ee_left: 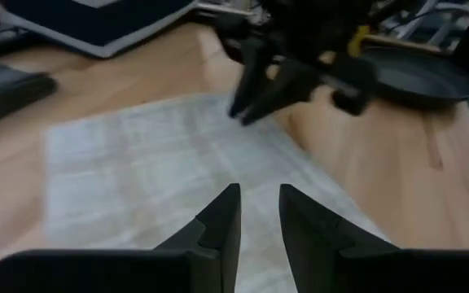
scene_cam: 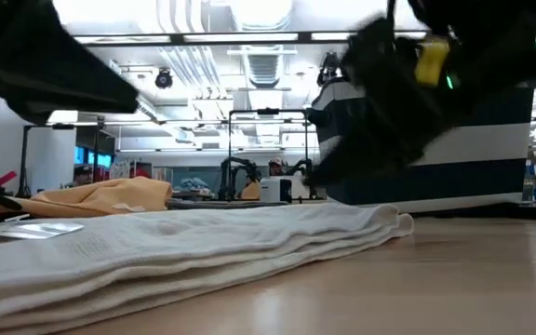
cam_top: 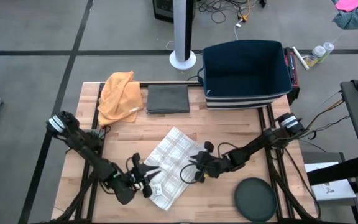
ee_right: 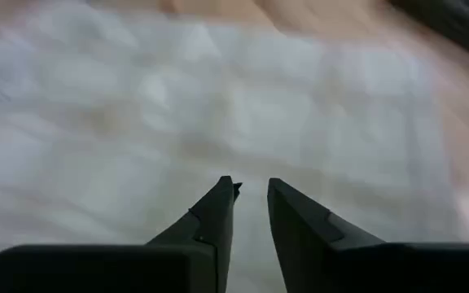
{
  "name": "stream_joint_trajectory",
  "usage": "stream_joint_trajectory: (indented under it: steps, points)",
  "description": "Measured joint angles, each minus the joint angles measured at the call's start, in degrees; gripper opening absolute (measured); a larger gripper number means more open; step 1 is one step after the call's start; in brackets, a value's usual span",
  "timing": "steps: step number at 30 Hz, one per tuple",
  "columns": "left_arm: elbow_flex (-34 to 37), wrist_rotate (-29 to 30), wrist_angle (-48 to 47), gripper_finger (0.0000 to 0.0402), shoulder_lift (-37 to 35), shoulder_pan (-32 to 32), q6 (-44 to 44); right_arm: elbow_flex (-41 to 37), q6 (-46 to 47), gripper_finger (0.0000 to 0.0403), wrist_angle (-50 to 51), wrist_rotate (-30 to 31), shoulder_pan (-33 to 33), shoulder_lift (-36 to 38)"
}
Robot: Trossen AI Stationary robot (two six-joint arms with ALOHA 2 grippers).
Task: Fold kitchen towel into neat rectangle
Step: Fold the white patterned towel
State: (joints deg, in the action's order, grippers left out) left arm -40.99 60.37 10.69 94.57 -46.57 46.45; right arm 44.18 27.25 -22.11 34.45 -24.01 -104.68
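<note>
A pale wooden table (cam_top: 229, 124) stands on grey floor. The kitchen towel (cam_top: 169, 163) lies folded near the table's front edge. The left gripper (cam_top: 146, 178) and right gripper (cam_top: 196, 168) flank it, fingers narrowly parted, holding nothing.

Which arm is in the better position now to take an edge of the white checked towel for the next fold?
Neither clearly. The left gripper and the right gripper, both slightly open, flank the white checked towel from opposite edges, so a two-arm fold looks likeliest.
</note>
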Motion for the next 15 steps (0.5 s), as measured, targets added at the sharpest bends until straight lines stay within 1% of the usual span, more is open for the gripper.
stream_joint_trajectory:
  steps: [2, 4, 6, 8, 11, 13, 15]
  points:
    - [0.0, -1.9, 5.9, 0.0077, 3.1, 0.8, -2.4, -0.5, 0.2, 0.0062, -0.7, 0.2, 0.1, -0.1]
    - [0.0, -6.1, 8.8, 0.0077, 5.9, 1.7, -3.4, -0.7, -1.1, 0.0055, -0.6, -0.7, -0.1, -0.2]
    - [0.0, -10.2, 7.7, 0.0077, 8.2, 2.6, -1.8, -0.7, -2.7, 0.0047, 0.7, -5.3, -0.2, -0.4]
    - [0.5, -14.0, 3.6, 0.0077, 9.8, 3.5, 1.8, -0.7, -2.8, 0.0041, 3.6, -10.2, -0.4, 0.0]
    - [1.0, -16.8, -3.9, 0.0077, 10.1, 4.6, 6.9, -0.7, -0.9, 0.0032, 7.6, -14.2, -0.5, 2.0]
    - [1.2, -18.6, -8.5, 0.0077, 9.3, 4.6, 8.0, -0.8, -0.9, 0.0028, 10.0, -16.6, -0.8, 4.7]
    - [1.3, -21.3, -14.8, 0.0077, 7.3, 4.4, 7.0, -0.8, -1.7, 0.0028, 11.9, -17.9, -1.1, 8.4]
